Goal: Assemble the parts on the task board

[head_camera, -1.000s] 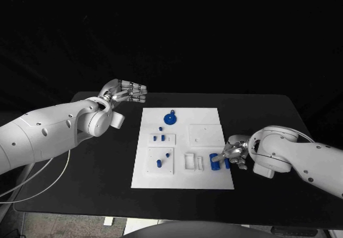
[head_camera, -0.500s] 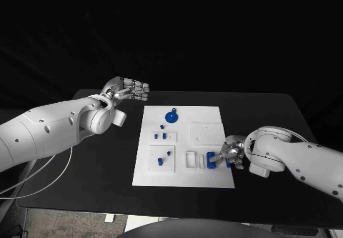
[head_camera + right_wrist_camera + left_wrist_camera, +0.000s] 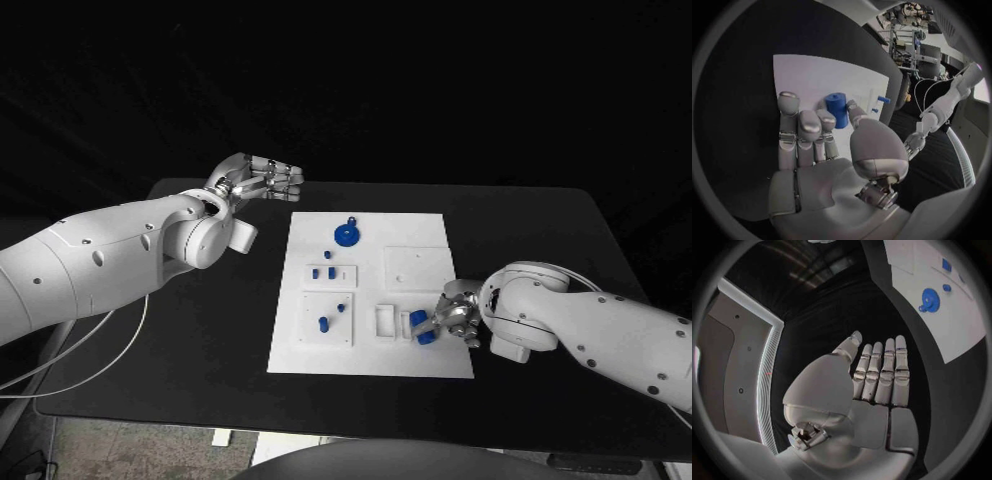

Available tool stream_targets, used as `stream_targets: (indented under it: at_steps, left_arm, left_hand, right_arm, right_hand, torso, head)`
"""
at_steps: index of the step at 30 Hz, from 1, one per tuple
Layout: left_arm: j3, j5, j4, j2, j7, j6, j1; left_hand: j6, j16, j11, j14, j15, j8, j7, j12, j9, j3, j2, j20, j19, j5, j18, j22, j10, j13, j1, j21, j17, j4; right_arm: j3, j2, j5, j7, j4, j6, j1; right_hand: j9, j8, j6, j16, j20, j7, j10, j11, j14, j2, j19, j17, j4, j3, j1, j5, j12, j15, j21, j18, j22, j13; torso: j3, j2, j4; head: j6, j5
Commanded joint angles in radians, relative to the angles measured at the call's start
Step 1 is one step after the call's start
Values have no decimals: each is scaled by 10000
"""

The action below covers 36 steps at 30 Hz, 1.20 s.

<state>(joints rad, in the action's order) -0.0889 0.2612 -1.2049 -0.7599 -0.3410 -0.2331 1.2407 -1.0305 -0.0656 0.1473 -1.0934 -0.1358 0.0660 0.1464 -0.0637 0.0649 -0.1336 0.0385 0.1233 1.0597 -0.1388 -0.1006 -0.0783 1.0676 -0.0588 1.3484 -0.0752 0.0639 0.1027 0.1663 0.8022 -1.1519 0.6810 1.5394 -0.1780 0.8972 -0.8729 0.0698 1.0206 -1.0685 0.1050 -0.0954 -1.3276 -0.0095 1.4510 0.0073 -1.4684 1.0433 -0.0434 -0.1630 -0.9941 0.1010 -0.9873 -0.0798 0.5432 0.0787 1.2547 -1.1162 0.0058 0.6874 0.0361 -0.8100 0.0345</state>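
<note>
The white task board (image 3: 368,355) lies mid-table, also seen in the right wrist view (image 3: 811,75) and the left wrist view (image 3: 942,315). My right hand (image 3: 457,314) is low over the board's near right part. Its thumb and a finger flank a blue cylinder (image 3: 420,324) and appear to pinch it; the right wrist view shows the cylinder (image 3: 837,109) just past the fingertips (image 3: 825,118). My left hand (image 3: 260,180) hangs above the table's far left corner, flat and empty (image 3: 879,385). A blue round disc (image 3: 346,237) sits at the board's far end, in the left wrist view too (image 3: 930,299).
Several small blue pegs (image 3: 326,272) stand in white blocks on the board's left half. A white square block (image 3: 415,270) and a slotted block (image 3: 388,324) lie on its right half. Bare black table (image 3: 548,240) runs along both sides of the board.
My right hand has slid left across the board's near end, and the blue cylinder has moved left with it. The left hand has hardly moved.
</note>
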Motion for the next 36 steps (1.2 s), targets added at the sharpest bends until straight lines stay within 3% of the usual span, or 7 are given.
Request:
stream_targets:
  at_steps: [1, 11, 18, 23, 32, 36]
  left_arm:
    - [5, -31, -18, 31, -138, 162, -1]
    - [6, -31, -18, 29, -112, 195, -1]
    - [5, -31, -13, 29, -101, 205, -1]
    - [5, -31, -12, 28, -96, 205, -1]
    - [5, -31, -12, 33, -86, 209, 0]
    - [4, -31, -8, 30, -78, 209, 0]
  left_hand:
    - [28, 42, -3, 8, -59, -35, -10, 27, -4, 21, 40, 50, 38, -11, 25, 16, -41, 11, -31, -26, -5, -52]
    - [49, 42, 1, 12, -63, -38, -3, 27, -6, 32, 47, 52, 37, -11, 25, 19, -47, 11, -40, -22, -4, -63]
    - [49, 42, 1, 12, -63, -38, -3, 27, -6, 32, 47, 52, 37, -11, 25, 19, -47, 11, -40, -22, -4, -63]
    - [57, 42, -1, 8, -62, -35, -3, 27, -4, 26, 54, 51, 38, -16, 24, 19, -44, 11, -31, -21, -4, -59]
    - [57, 42, -1, 8, -62, -35, -3, 27, -4, 26, 54, 51, 38, -16, 24, 19, -44, 11, -31, -21, -4, -59]
    - [61, 42, -3, 4, -58, -36, -1, 27, -4, 19, 49, 48, 43, -39, 23, 18, -39, 11, -28, -24, -4, -47]
  right_arm:
    - [-232, -137, 100, 412, -149, -119, -223]
    - [-285, -217, 79, 383, -201, 186, -223]
    - [-289, -153, 190, 345, -111, 382, -215]
    - [-288, -28, 615, 297, 78, 657, -162]
    - [-278, 213, 1257, 279, 403, 920, 81]
    - [-224, 332, 1436, 268, 584, 1038, 167]
  right_hand:
    - [7819, -61, 79, -5, -45, 1, 96, -25, -19, 105, -406, 15, -103, 9, -10, 73, -12, 7, -77, 112, 20, 7]
    - [7836, -58, 260, 22, -32, 38, 86, -55, -15, 213, -414, -3, -406, -95, -107, 510, 19, -7, -95, 93, 50, 39]
    - [7879, -60, 490, 14, -5, 98, 59, -107, -6, 176, -424, 7, -651, -427, -86, 1860, 15, -38, -62, 65, 84, 43]
    - [7934, -64, 661, -16, 25, 154, 28, -154, 2, 84, -430, 34, -755, -776, 34, 2478, -8, -65, 8, 26, 123, 22]
    - [7978, -64, 740, -32, 41, 171, 24, -167, -2, -58, -427, 52, -770, -992, 168, 2775, 2, -78, 50, 11, 158, 14]
    - [7984, -65, 750, -40, 45, 173, 19, -169, 1, -100, -429, 62, -757, -989, 184, 2860, 3, -82, 61, 10, 166, 12]
  torso:
    - [4, 4, 3]
    - [-1, 3, 0]
    - [3, 5, -13]
    - [10, 4, -17]
    - [3, 3, -23]
    - [14, 13, -12]
  head:
    - [-18, 24]
    - [-35, 42]
    - [-23, 25]
    - [-15, 19]
    - [-6, -12]
    - [0, -9]
